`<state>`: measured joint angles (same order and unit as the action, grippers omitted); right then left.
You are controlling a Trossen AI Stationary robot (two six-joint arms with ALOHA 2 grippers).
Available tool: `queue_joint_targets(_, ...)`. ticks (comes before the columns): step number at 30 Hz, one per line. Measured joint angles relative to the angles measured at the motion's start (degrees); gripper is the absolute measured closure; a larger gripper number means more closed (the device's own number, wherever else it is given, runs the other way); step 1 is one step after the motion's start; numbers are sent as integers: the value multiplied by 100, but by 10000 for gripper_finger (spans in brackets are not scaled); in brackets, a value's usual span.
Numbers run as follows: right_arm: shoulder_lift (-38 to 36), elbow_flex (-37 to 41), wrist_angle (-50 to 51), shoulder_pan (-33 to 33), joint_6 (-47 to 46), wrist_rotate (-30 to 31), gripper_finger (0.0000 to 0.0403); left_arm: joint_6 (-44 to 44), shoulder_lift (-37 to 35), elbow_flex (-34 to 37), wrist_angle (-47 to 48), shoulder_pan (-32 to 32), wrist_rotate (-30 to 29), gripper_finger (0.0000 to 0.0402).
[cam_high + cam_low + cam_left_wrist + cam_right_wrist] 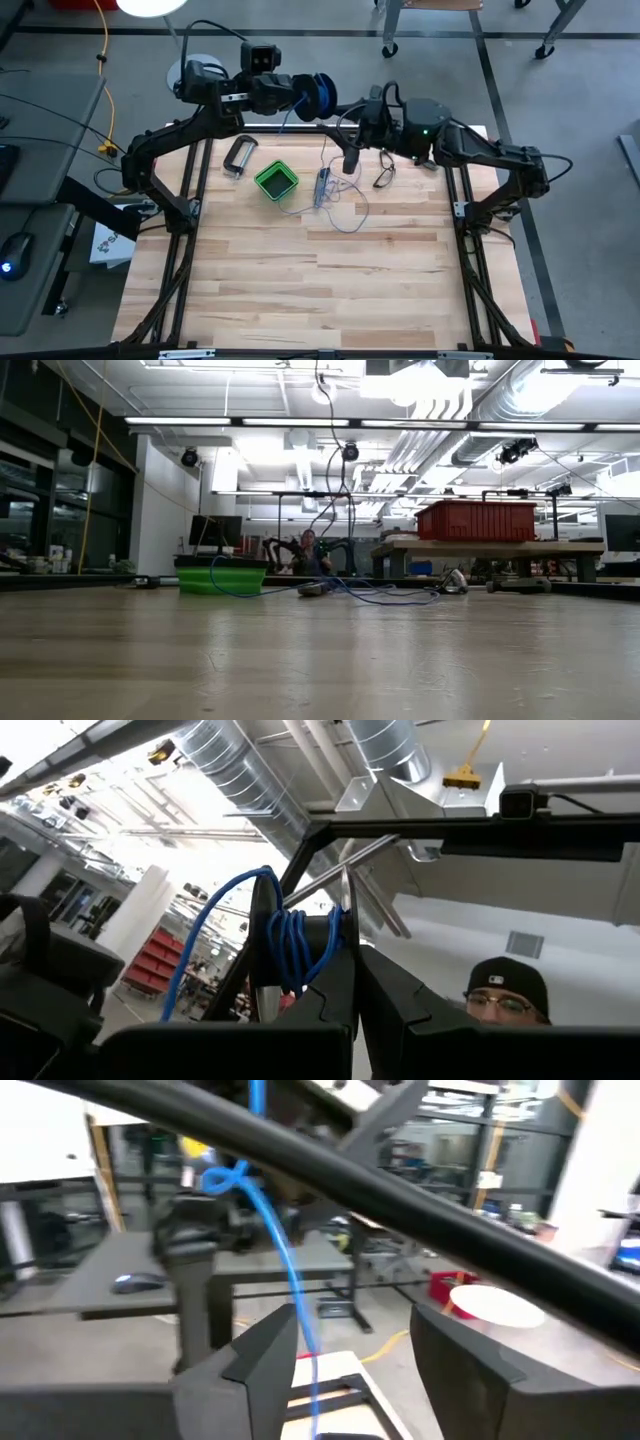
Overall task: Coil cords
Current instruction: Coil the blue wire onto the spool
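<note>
My left gripper (305,93) is above the table's far edge, shut on the small dark spool (322,92), which has several turns of blue wire (292,942) wound on it. From the spool the wire drops to loose loops (343,208) lying on the table; they also show in the low view (375,596). My right gripper (350,158) is open just right of the hanging wire. In the right wrist view the wire (292,1285) runs between its fingers (262,1352), close to one of them. I cannot tell whether it touches. My left gripper pinches the spool by one dark flange (345,932) between its two fingertips (335,988). The fingers come tilted upward from the table's left. The spool is lifted clear of the table, and the wire hangs slack from it.
A green box (277,180) stands left of the wire loops and also shows in the low view (222,579). A metal clip (238,157) lies farther left. A small tool (322,186) and a dark looped object (385,173) lie by the loops. A person's capped head (505,990) shows beyond the table.
</note>
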<state>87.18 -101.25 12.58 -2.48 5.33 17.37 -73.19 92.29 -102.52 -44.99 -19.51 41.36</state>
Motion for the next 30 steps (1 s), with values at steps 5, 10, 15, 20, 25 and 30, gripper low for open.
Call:
queue_joint_targets(5, -9, 0, 7, 0, 46, 126, 250, 282, 0, 0, 15, 0, -4, 401)
queue_joint_targets(10, -20, 0, 4, 2, 74, 111, 281, 293, 0, 0, 15, 0, -11, 401)
queue_joint_targets(15, -22, 0, 5, 1, -42, 84, 358, 571, 0, 0, 24, 0, -45, 401)
queue_joint_targets(20, -22, 0, 12, 2, -365, 79, 398, 694, 0, 0, 184, 0, -91, 401)
queue_joint_targets(25, -70, -78, -93, 108, -56, 177, 402, 939, 2, 0, 829, 0, -208, 401)
queue_joint_targets(30, -72, -460, 104, 347, 850, 150, 402, 1336, 11, 0, 1502, -91, -381, 401)
